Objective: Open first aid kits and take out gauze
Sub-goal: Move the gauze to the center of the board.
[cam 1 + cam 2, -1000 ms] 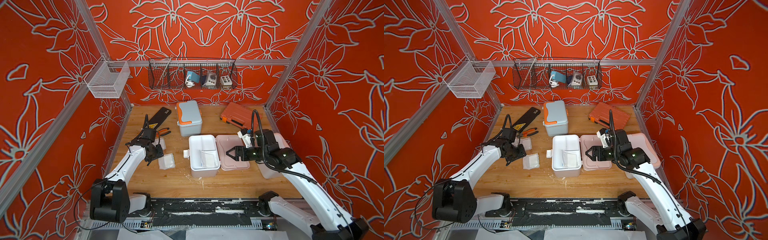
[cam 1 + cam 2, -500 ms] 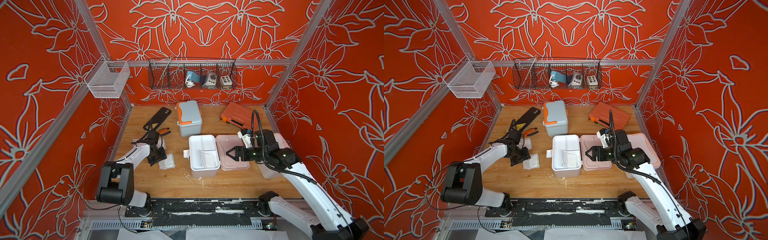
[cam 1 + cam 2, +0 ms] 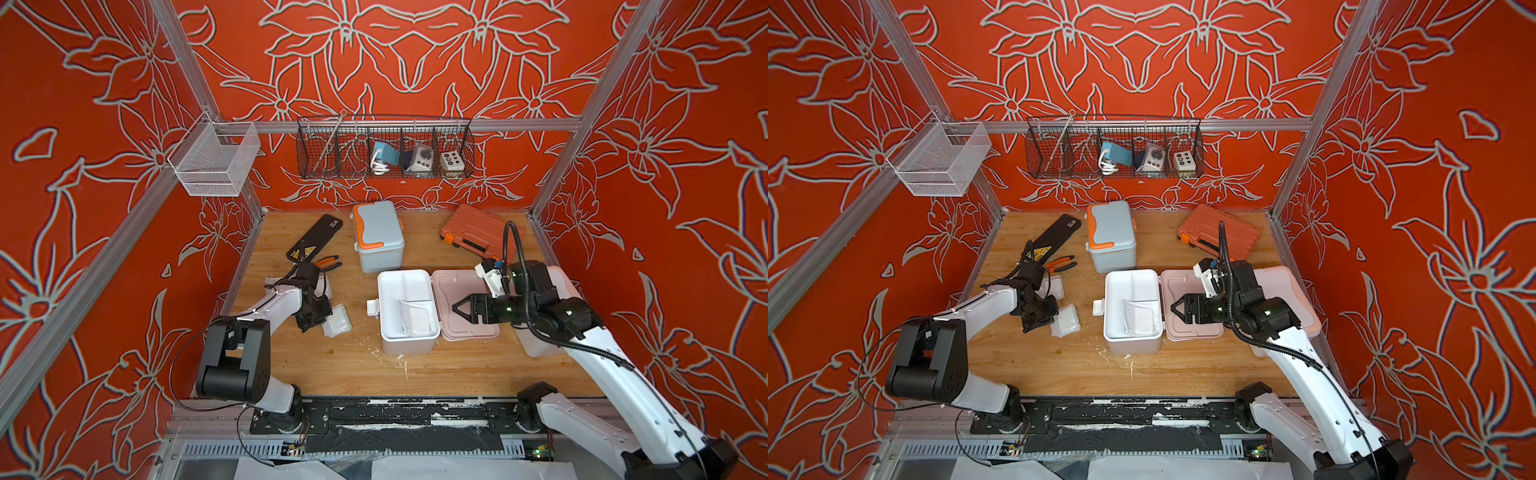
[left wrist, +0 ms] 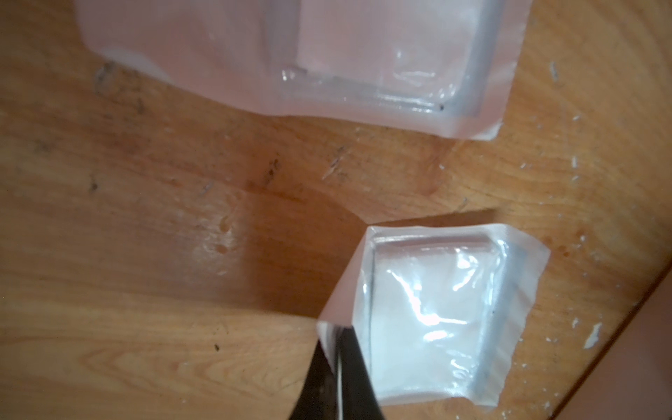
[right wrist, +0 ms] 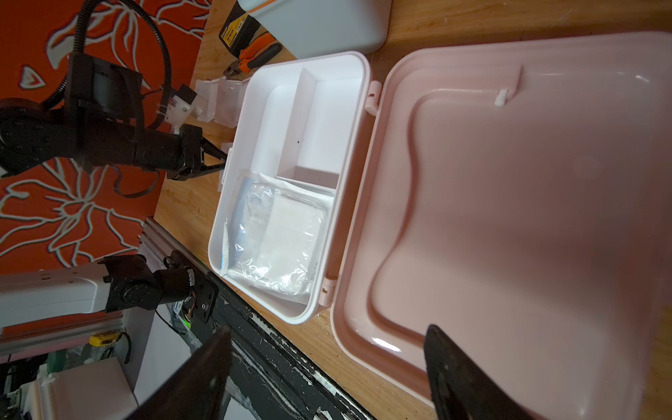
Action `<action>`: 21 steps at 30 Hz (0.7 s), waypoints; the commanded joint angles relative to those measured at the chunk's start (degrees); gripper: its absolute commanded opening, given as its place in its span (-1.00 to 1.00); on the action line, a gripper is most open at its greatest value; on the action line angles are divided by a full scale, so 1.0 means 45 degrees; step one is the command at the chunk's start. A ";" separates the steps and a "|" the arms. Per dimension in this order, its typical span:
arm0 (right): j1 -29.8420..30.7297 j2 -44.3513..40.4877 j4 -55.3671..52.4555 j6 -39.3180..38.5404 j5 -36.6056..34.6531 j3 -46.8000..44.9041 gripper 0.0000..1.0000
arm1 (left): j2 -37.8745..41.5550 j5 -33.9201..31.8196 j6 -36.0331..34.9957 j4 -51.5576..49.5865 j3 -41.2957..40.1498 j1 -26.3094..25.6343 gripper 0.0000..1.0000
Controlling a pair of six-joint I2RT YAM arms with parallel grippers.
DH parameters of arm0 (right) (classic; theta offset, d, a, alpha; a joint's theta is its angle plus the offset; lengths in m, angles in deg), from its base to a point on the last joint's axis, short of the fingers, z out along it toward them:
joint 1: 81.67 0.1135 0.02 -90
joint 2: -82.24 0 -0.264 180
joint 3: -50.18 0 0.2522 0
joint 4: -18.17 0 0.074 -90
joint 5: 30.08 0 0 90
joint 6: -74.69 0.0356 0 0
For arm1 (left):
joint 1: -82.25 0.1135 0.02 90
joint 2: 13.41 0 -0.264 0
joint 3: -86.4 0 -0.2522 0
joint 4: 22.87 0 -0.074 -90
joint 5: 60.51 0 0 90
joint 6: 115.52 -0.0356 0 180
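Observation:
A white first aid kit (image 3: 405,345) stands open mid-table, its peach lid (image 3: 465,307) flat beside it and a gauze (image 5: 280,236) pack in its front compartment. My right gripper (image 3: 457,309) hovers open over that lid, with nothing between its fingers (image 5: 458,378). The blue-grey kit (image 3: 378,237) sits closed behind. The pink kit (image 3: 561,282) lies under my right arm. My left gripper (image 4: 336,334) is shut on the corner of a gauze pack (image 4: 436,320) on the wood at the left (image 3: 338,320). Another gauze pack (image 4: 363,54) lies just beyond it.
A long black case (image 3: 316,241) and orange-handled pliers (image 3: 328,262) lie behind my left arm. An orange tool case (image 3: 473,235) sits at the back right. A black wire basket (image 3: 384,149) and a white mesh basket (image 3: 216,160) hang on the walls.
My left gripper has dropped toward the front and closed on the gauze pack's corner, and its arm has folded lower. The right arm has not moved.

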 commanded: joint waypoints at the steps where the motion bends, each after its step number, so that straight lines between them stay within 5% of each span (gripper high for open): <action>1: -0.0039 -0.0148 0.0019 -0.0042 0.0067 -0.0086 0.67 | 0.0131 -0.0619 -0.0271 -0.0567 0.0461 0.0064 -1.00; 21: -0.0035 -0.0101 -0.0106 -0.0046 -0.0067 0.0012 0.67 | -0.0177 -0.1925 -0.1041 -0.2106 0.1919 0.0052 -1.00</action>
